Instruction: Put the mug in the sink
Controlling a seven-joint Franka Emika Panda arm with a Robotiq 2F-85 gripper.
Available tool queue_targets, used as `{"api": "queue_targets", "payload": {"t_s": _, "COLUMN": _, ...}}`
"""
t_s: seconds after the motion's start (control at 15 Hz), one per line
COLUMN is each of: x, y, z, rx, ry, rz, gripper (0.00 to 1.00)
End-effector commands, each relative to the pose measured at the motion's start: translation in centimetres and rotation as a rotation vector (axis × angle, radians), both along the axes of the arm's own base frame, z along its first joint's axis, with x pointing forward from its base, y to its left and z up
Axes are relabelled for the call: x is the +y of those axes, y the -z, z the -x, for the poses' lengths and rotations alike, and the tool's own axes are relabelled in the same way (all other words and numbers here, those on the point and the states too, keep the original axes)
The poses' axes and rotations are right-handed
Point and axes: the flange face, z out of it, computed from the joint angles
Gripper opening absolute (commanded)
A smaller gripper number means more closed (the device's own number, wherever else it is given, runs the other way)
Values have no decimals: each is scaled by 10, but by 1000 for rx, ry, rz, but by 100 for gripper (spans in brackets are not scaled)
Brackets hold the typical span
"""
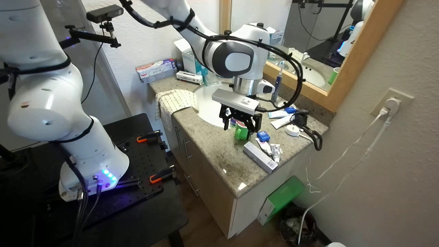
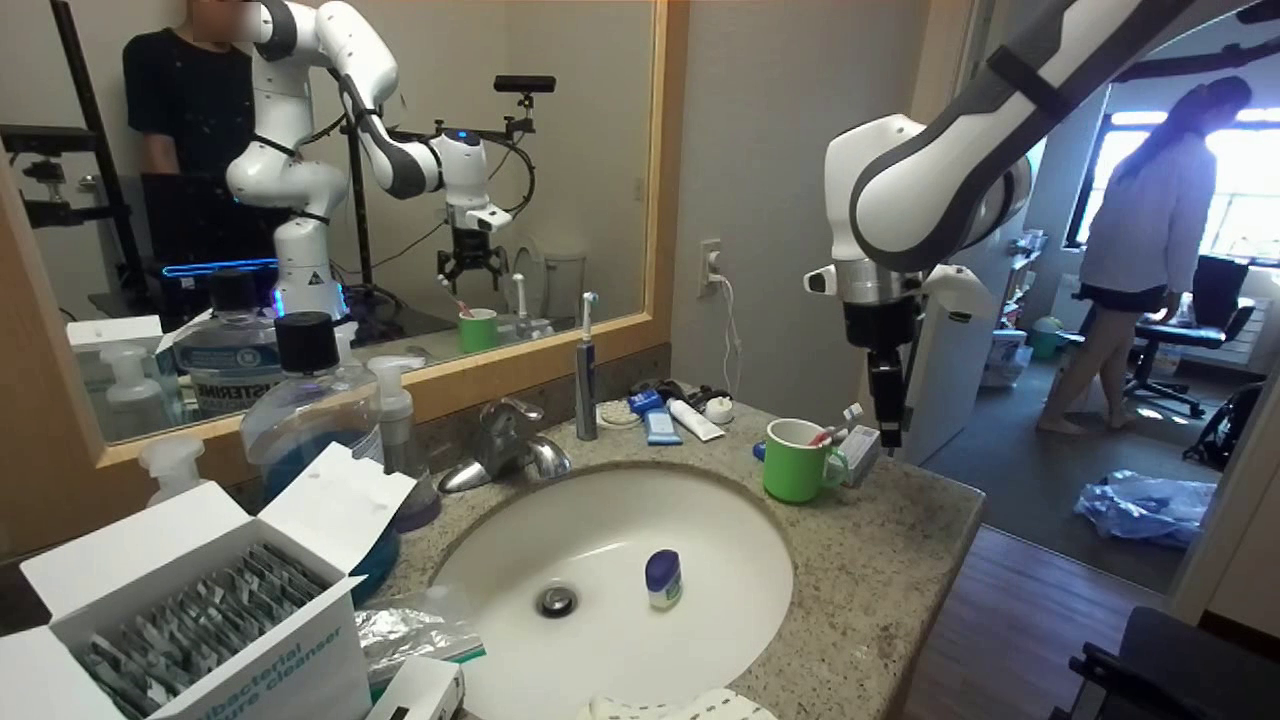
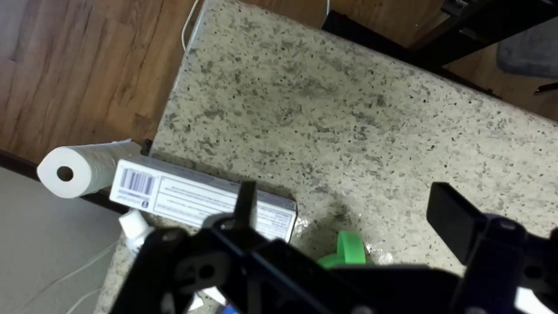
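Parted fingers [image 3: 455, 220], wrist-view mug [image 3: 351, 250] mostly hidden

Bluish light glares from the window [image 2: 1247, 180] in an exterior view, where a face [image 2: 222, 20] in the mirror [image 2: 590, 50] is blurred over. Small glare spots mark the worktop [image 1: 212, 145]. In the wrist view the box [image 3: 196, 194] casts a soft shadow, and the near hand [image 3: 343, 198] looks dark and unsharp.

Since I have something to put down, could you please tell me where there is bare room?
The counter is bare between the long box, the green mug and the front edge, though the gripper hangs nearby. It is crowded from the mug towards the mirror, with tubes and an electric toothbrush.
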Motion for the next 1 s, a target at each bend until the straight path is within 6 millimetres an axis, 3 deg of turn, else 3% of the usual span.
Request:
{"api": "queue_targets", "payload": {"t_s": 0.0, "x": 3, "y": 13, "z": -16, "rx": 14, "ry": -19, "rz": -5, "gripper": 100}}
{"api": "queue_targets", "payload": {"t_s": 0.93, "x": 11, "y": 28, "z": -23, "rx": 16, "ry": -72, "rz": -38, "gripper": 100}}
